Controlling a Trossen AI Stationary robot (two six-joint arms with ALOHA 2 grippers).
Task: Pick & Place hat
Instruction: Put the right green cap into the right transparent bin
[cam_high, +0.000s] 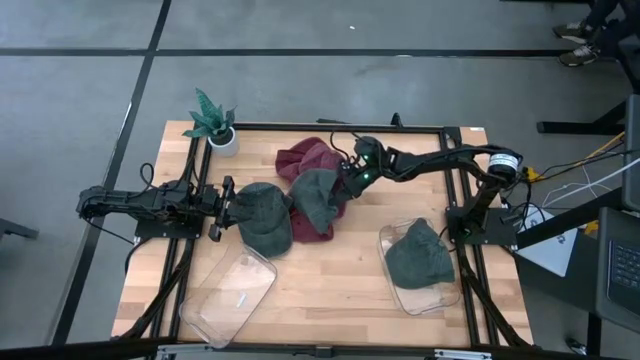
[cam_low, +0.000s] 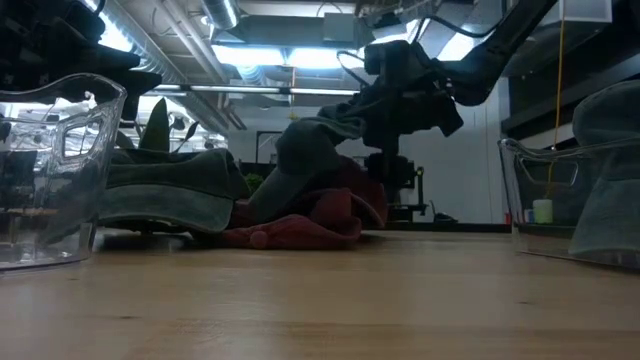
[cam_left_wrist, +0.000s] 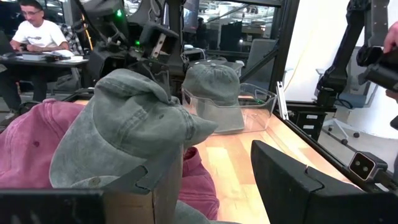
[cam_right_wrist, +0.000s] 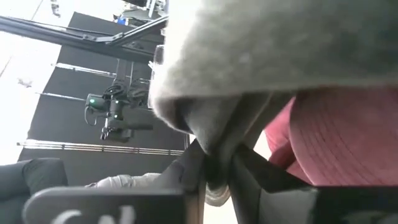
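Several hats lie mid-table. A grey-green hat (cam_high: 318, 197) sits on maroon hats (cam_high: 308, 158), and my right gripper (cam_high: 347, 183) is shut on its right side. In the low view this hat (cam_low: 305, 155) rises toward the gripper (cam_low: 385, 112), with its lower part on the maroon hats (cam_low: 300, 228). A second green hat (cam_high: 262, 217) lies flat on the table further left. My left gripper (cam_high: 222, 208) is open at this hat's left edge, its fingers (cam_left_wrist: 292, 183) partly spread. A third green hat (cam_high: 420, 255) sits in the right clear bin (cam_high: 447, 297). My right gripper pinches a bunched fold (cam_right_wrist: 208, 146) of the grey-green hat's cloth between its two shut fingers, coming from the table's right side and slanting down. That side of the hat is pulled up while its lower part rests on the maroon hats. My left gripper: it does not touch the second green hat.
An empty clear bin (cam_high: 228, 295) stands near the table's front left. A small potted plant (cam_high: 215, 125) is at the far left corner. Black frame rails (cam_high: 300, 127) run around the table. People sit in the room beyond.
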